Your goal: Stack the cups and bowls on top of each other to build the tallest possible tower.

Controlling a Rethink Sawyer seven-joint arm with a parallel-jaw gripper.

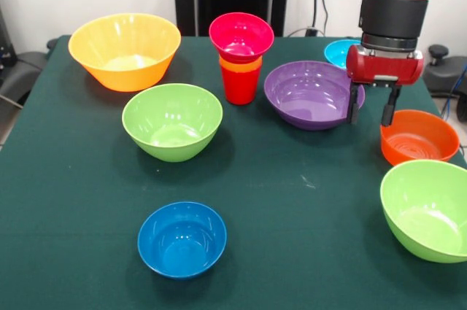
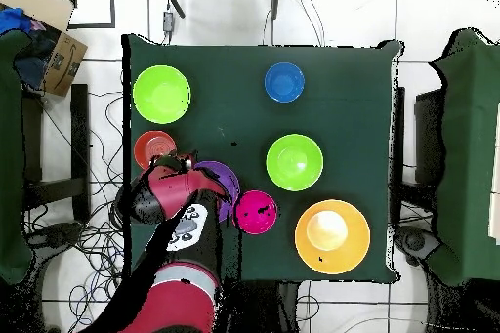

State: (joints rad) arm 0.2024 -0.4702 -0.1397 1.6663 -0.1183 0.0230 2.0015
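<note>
I am finding no readable text, label, brand or number anywhere. A cardboard box (image 2: 61, 51) at ten o'clock in the overhead view is showing dark print, too small for reading.

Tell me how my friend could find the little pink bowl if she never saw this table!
Start at the big yellow-orange bowl in a corner of the green table. Look sideways from it to the red cup standing next to the wide purple bowl. The pink bowl sits on top of that cup stack, the only bowl lifted off the table.
</note>
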